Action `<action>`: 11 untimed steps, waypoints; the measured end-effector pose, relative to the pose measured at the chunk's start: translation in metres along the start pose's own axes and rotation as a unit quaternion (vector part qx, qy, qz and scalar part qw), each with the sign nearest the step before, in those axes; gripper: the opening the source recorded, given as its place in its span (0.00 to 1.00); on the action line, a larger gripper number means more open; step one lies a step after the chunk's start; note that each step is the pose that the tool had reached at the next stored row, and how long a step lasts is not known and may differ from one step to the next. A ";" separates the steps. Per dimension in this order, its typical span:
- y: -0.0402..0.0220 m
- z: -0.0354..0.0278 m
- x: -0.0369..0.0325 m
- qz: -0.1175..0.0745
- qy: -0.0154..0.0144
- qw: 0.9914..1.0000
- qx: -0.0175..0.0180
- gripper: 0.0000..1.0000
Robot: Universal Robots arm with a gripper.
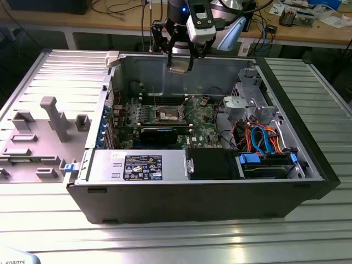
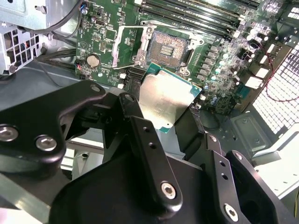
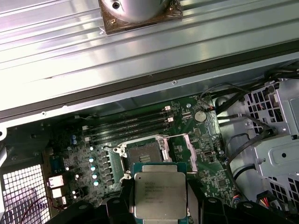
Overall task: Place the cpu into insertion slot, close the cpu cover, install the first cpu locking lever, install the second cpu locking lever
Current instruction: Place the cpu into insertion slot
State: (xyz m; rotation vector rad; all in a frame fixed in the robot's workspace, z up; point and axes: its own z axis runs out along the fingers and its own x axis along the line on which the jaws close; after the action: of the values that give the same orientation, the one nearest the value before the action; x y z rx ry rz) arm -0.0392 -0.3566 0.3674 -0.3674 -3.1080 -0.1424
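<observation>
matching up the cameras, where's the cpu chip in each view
Exterior view: small flat square silvery-grey cpu in the jaws, in front of the far wall of the grey computer case.
Second wrist view: cpu between the black jaws, beside the square dark silvery-rimmed insertion slot.
First wrist view: cpu, printed face showing.
Shared landmark: the empty insertion slot.

Nothing could be read reliably. A black label (image 1: pixel 143 167) on the silver housing (image 1: pixel 102 165) inside the computer case (image 1: pixel 192 203) carried white print, too small. The cpu (image 3: pixel 160 195) top had faint etched lines, illegible. A white part (image 1: pixel 14 258) outside the case bore cut-off lettering.
</observation>
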 end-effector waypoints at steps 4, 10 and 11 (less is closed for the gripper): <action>0.0000 0.0000 0.0000 0.002 0.000 1.000 0.000 0.54; 0.0000 0.0000 0.0000 0.014 -0.001 1.000 0.000 0.54; 0.0000 0.0000 0.0000 0.016 -0.001 1.000 0.000 0.54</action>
State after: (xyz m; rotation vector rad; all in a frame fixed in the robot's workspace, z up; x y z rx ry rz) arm -0.0392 -0.3566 0.3674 -0.4178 -3.1031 -0.1427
